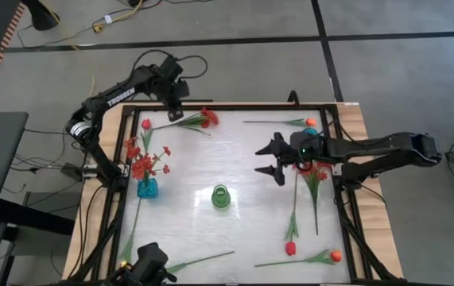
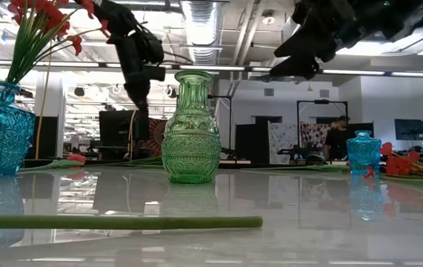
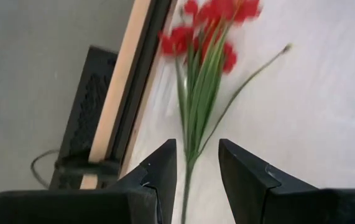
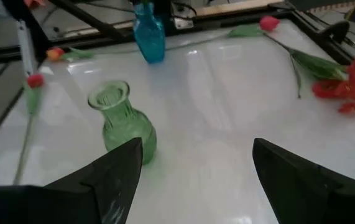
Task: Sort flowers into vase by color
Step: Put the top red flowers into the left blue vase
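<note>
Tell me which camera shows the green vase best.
The low view: the green vase stands upright, in full profile, empty. The high view shows only its mouth from above; the right wrist view shows it blurred. The left wrist view misses it.
</note>
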You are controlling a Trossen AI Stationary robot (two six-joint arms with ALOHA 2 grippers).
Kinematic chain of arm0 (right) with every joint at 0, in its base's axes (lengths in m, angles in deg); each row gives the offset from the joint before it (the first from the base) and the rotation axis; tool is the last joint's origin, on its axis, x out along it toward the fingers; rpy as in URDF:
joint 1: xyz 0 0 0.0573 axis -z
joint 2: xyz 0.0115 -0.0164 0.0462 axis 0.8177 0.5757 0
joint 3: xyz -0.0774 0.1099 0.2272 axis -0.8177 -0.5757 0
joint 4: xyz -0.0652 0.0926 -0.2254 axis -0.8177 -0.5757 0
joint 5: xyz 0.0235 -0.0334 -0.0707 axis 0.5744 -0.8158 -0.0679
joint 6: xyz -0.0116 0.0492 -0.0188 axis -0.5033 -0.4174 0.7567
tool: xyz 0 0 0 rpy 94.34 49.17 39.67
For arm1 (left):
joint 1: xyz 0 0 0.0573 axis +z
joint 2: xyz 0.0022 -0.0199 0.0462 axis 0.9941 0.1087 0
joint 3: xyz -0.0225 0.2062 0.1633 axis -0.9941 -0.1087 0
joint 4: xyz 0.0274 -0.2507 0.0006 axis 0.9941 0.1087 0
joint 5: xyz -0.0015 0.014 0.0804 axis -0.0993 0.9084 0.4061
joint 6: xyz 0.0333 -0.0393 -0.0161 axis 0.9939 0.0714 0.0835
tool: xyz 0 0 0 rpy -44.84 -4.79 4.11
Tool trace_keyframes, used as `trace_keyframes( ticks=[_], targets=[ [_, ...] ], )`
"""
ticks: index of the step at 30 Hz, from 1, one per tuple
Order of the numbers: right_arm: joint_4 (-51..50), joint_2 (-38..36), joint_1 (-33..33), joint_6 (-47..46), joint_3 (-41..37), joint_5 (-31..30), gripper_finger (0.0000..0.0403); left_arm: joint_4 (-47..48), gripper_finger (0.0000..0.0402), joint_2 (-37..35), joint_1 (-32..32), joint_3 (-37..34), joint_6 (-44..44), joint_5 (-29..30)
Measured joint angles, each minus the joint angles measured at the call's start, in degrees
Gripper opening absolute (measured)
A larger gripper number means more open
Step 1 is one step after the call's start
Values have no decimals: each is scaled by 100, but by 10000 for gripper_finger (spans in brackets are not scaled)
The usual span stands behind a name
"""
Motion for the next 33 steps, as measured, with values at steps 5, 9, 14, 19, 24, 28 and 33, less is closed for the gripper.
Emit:
trace_keyframes(
  ticks=[5, 9, 14, 19, 24, 28, 33],
  targets=[
    [121, 85, -187, 179, -11, -578, 329, -150, 107, 0, 36, -368, 255, 97],
    [157, 84, -182, 363, -11, -602, 329, -419, 107, 0, 52, -787, 327, 119],
    [153, 86, -177, 501, -11, -602, 329, -808, 107, 0, 29, -1314, 620, 153],
    [154, 86, -168, 542, -11, -601, 329, -1090, 107, 0, 33, -1754, 822, 193],
    [154, 86, -168, 557, -11, -602, 329, -1622, 107, 0, 39, -2062, 957, 323],
    [156, 86, -167, 558, -11, -602, 329, -1823, 107, -7, 39, -2140, 1104, 321],
    [154, 86, -99, 557, -11, -600, 329, -1917, 107, -9, 116, -2264, 1112, 348]
  ],
)
